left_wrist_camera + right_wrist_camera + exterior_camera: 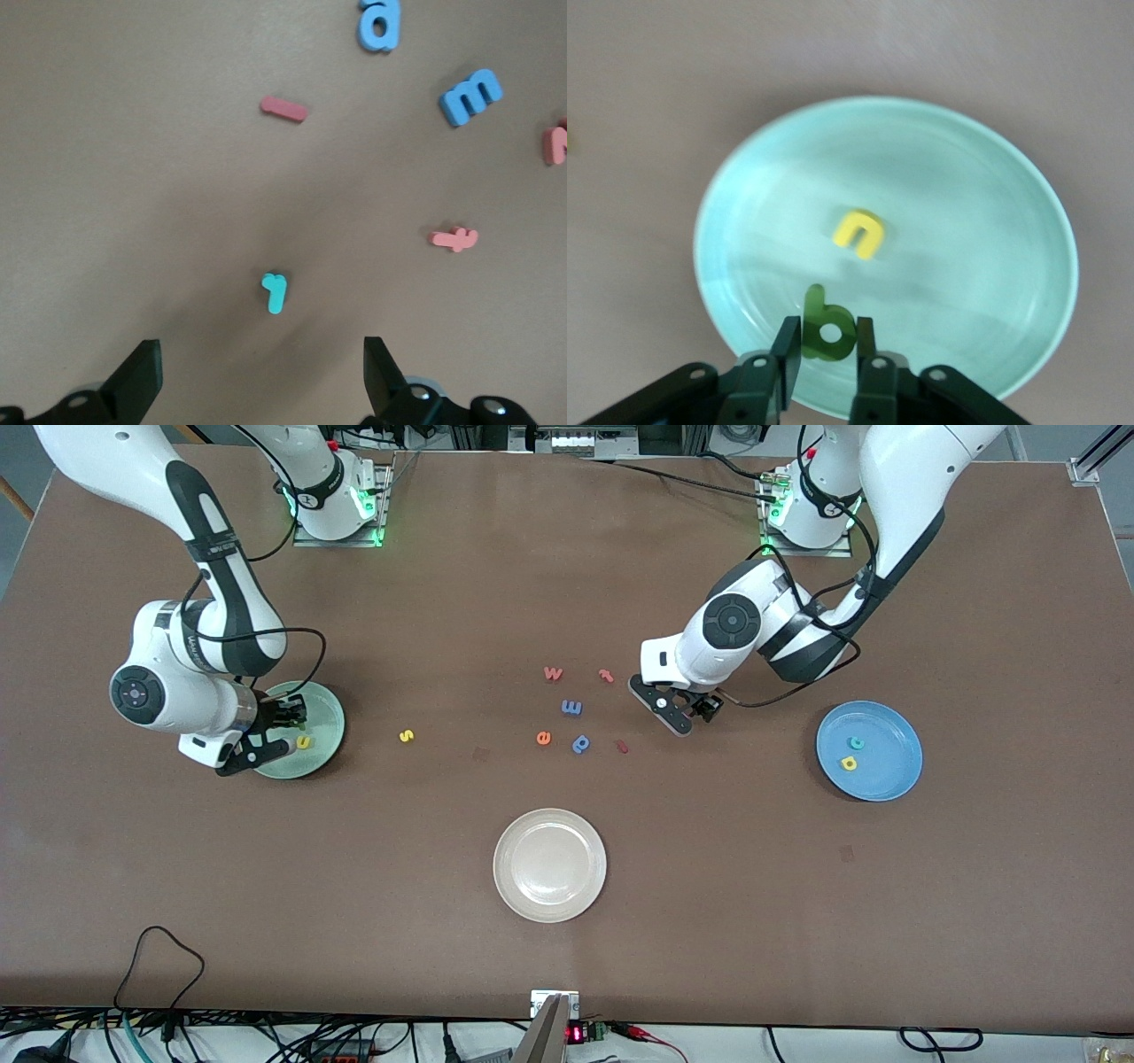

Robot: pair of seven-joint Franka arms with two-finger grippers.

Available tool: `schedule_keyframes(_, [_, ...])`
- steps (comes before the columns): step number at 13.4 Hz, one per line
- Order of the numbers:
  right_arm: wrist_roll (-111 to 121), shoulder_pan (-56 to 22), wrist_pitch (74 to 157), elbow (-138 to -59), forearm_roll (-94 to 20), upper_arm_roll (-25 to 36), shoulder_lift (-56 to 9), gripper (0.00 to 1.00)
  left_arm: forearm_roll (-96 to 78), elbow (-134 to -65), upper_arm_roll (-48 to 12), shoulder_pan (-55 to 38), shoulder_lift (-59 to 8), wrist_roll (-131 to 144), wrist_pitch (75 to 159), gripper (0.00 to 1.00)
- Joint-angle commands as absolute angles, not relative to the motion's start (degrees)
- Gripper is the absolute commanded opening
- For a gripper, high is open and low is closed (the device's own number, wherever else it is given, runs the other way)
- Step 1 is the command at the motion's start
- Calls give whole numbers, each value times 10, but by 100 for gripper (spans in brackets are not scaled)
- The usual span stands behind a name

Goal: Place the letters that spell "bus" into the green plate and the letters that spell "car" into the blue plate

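My right gripper hangs over the green plate, shut on a dark green b. A yellow u lies in that plate. A yellow s rests on the table between the green plate and the loose letters. My left gripper stands open well above the table, with a small teal r lying under it, clear of both fingers. The blue plate at the left arm's end holds a teal c and a yellow round-bowled letter.
Loose letters lie mid-table beside the left gripper: a red w, a blue m, an orange e, a blue round-bowled letter and a red stick. A cream-white plate sits nearer the front camera.
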State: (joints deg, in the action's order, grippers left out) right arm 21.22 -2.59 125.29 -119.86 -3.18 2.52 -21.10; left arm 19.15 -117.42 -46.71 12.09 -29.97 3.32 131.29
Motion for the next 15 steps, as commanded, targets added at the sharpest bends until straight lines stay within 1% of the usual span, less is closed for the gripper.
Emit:
schedule_keyframes(1, [215, -13, 1260, -1210, -26, 17, -193, 96, 200, -1202, -466, 129, -319, 38, 1379, 100])
schedule_keyframes(2, [215, -14, 1261, -1208, -26, 17, -189, 98, 200, -1219, -455, 123, -321, 39, 1414, 89])
schedule_keyframes(3, [215, -17, 1260, -1196, -26, 11, -183, 100, 200, -1223, -444, 115, -322, 39, 1421, 76])
schedule_keyframes(5, [206, -22, 1259, -1166, -28, -18, -182, 99, 203, -1226, -428, 90, -330, 52, 1419, 67])
schedule_keyframes(6, [194, -26, 1261, -1154, -29, -32, -182, 90, 219, -1225, -401, 56, -329, 66, 1416, 63])
schedule_keyframes(8, [161, -61, 1266, -1141, -29, -34, -188, 66, 247, -1223, -356, -5, -330, 112, 1417, 61])
schedule_keyframes(10, [162, -95, 1281, -1128, -30, -34, -208, 52, 255, -1221, -347, -15, -330, 123, 1418, 60])
schedule_keyframes(11, [159, -107, 1281, -1112, -31, -34, -223, 50, 257, -1220, -347, -15, -330, 123, 1418, 58])
schedule_keyframes(15, [128, -155, 1288, -1078, -27, -33, -270, 50, 296, -1212, -345, -11, -335, 126, 1423, 49])
